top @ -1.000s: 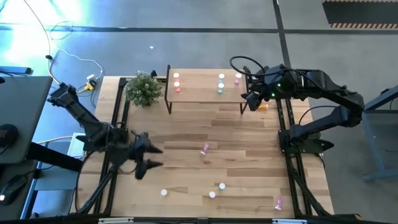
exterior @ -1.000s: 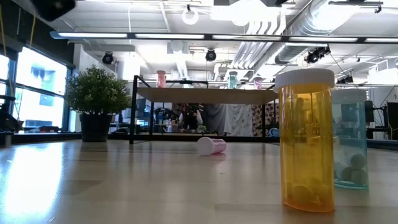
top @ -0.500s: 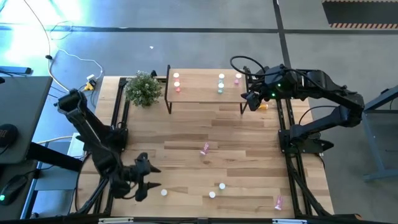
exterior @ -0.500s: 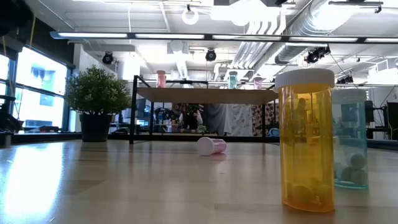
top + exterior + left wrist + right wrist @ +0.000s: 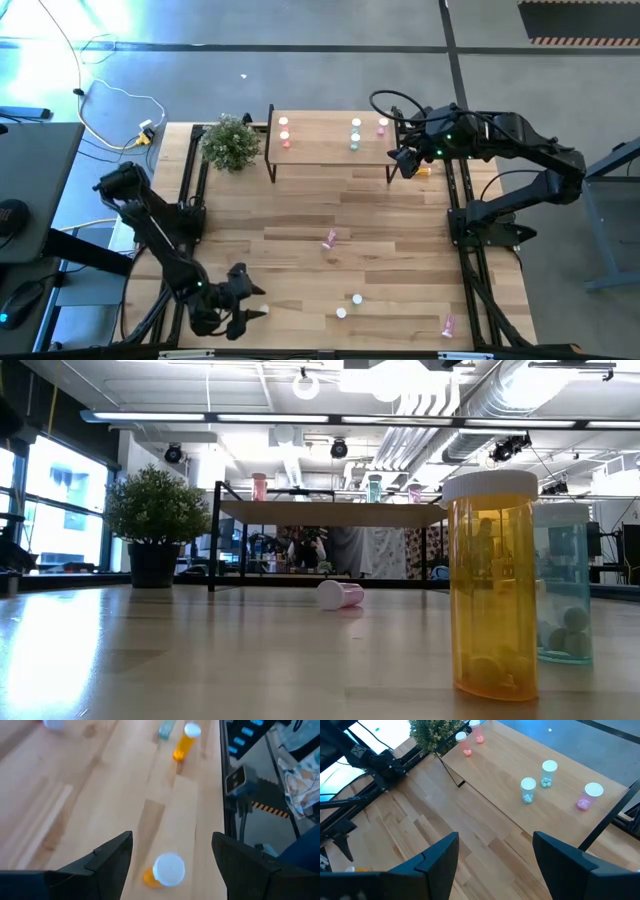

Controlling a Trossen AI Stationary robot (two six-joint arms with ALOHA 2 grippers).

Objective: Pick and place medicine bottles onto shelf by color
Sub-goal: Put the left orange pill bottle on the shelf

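Note:
My left gripper (image 5: 250, 302) (image 5: 172, 840) is open, low over the table's near left part. Its fingers are above and just short of an orange bottle with a white cap (image 5: 162, 870), without touching it. My right gripper (image 5: 405, 165) (image 5: 495, 837) is open and empty, above the right end of the light-wood shelf (image 5: 330, 148). On the shelf (image 5: 520, 820) stand two reddish bottles (image 5: 466, 744), two pale green ones (image 5: 527, 790) and a pink one (image 5: 589, 796). A pink bottle (image 5: 330, 239) lies on its side mid-table.
An orange bottle (image 5: 490, 585) and a pale green one (image 5: 565, 585) stand at the table's near middle (image 5: 348, 305). Another pink bottle (image 5: 447, 324) is at the near right, an orange one (image 5: 424, 171) is by the shelf's right legs, and a potted plant (image 5: 231, 142) stands left of the shelf.
My left gripper has swung toward the table's near edge and gone down, and now is above and just short of the orange bottle at the near left. My right arm has kept still.

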